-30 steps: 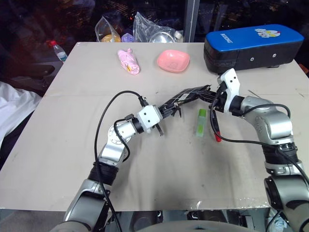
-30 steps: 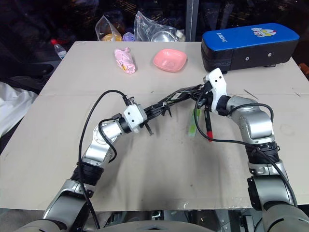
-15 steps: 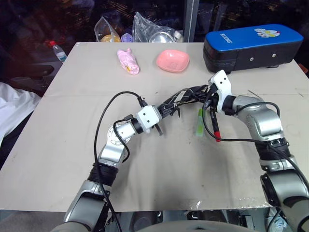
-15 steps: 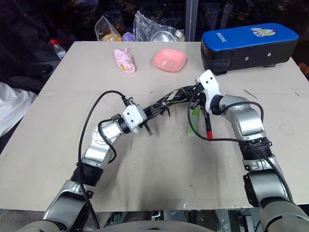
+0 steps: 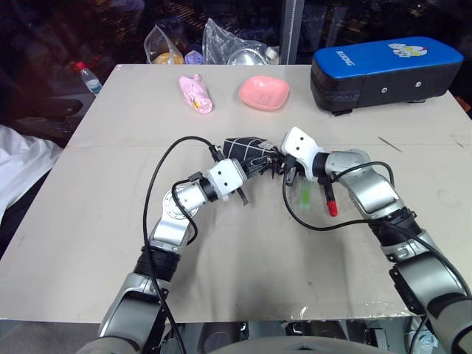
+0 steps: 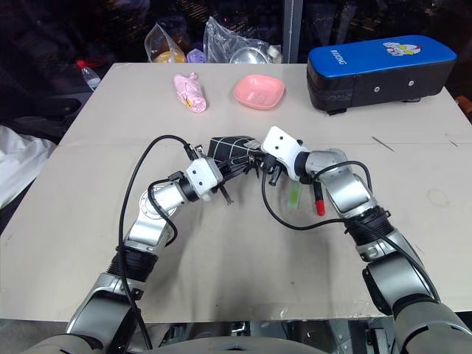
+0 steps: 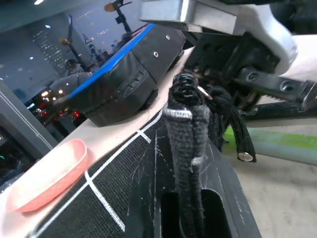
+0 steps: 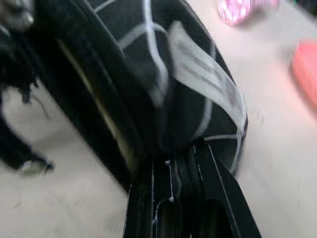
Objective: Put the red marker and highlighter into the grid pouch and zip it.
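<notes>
**Both grippers on the pouch, pens waiting on the table**

Head cameras first: the left gripper (image 5: 254, 168) and the right gripper (image 5: 284, 164) meet over the middle of the table (image 5: 88, 221), the grid pouch (image 5: 247, 150) bunched up between them and lifted off the surface. Just beside the right gripper, the highlighter (image 5: 305, 193) lies flat, and the red marker (image 5: 329, 199) sits right next to it. Neither is in the pouch yet.

Left wrist view: fingers clamped tight on a black fabric edge of the pouch (image 7: 190, 148), with the blue-topped case (image 7: 124, 74) and the pink dish (image 7: 44, 173) behind.

Right wrist view: jaws pinched shut on the pouch (image 8: 163, 89), tan lining showing along a seam, so it looks open.

My read: this is the opening-and-holding step. Next, one gripper must let go and fetch a pen while the other keeps the mouth open; the floppy fabric could sag shut.
</notes>
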Robot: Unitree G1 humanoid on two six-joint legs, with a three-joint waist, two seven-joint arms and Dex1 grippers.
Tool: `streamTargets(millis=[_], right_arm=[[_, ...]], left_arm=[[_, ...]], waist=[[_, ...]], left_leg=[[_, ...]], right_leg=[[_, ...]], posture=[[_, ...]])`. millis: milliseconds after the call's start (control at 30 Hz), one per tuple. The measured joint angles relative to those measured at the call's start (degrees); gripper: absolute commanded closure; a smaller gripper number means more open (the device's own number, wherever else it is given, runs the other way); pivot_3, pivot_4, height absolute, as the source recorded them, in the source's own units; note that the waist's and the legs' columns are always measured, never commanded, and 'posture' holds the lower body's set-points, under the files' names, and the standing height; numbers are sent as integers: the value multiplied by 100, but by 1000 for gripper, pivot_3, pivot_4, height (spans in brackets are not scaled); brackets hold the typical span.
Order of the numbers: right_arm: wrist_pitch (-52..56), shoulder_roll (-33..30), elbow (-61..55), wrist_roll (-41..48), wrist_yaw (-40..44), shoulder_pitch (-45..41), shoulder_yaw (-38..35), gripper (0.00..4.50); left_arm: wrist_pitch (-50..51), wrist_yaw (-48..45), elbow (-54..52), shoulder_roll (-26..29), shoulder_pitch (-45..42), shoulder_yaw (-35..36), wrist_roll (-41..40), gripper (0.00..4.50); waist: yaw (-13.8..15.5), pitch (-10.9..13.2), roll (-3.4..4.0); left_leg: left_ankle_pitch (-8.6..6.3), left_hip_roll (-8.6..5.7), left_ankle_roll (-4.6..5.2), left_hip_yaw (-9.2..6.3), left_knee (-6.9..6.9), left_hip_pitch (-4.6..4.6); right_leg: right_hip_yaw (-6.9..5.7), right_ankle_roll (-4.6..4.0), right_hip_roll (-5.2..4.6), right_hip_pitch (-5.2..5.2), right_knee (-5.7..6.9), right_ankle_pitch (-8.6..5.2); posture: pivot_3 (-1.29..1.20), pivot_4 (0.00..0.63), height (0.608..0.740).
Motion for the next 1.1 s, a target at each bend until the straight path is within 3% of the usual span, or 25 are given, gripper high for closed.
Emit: streamTargets(millis=[233, 433, 733, 1100], right_arm=[[46, 551, 231, 101, -309, -70, -363, 4429], [1144, 1020, -134, 1037, -543, -45, -1298, 4429], [2617, 1329, -831, 2298, -642, -30, -1957, 4429], [1978, 473, -503, 1522, -571, 49, -1180, 4429]], left_arm=[[-30, 68, 22, 12, -22, 48, 47, 4500], [-63, 139, 91, 70, -21, 179, 56, 4500], [-62, -45, 148, 96, -148, 214, -4, 4500], [-46, -369, 202, 180, -376, 222, -66, 4500]], waist=[[-5, 0, 0], [-3, 0, 0], [-6, 0, 1], [-9, 0, 0]], left_leg=[[1, 6, -1, 0, 0, 0], [1, 11, -1, 0, 0, -1], [0, 10, -1, -2, -1, -1], [0, -2, 0, -2, -1, -1]], right_leg=[[-1, 0, 0, 0, 2, 0], [-2, 0, -1, 0, 2, 0], [-4, 0, 1, 0, 3, 0], [-2, 0, 0, 0, 1, 0]], posture=[[0, 150, 737], [0, 150, 737], [0, 150, 737], [0, 150, 737]])
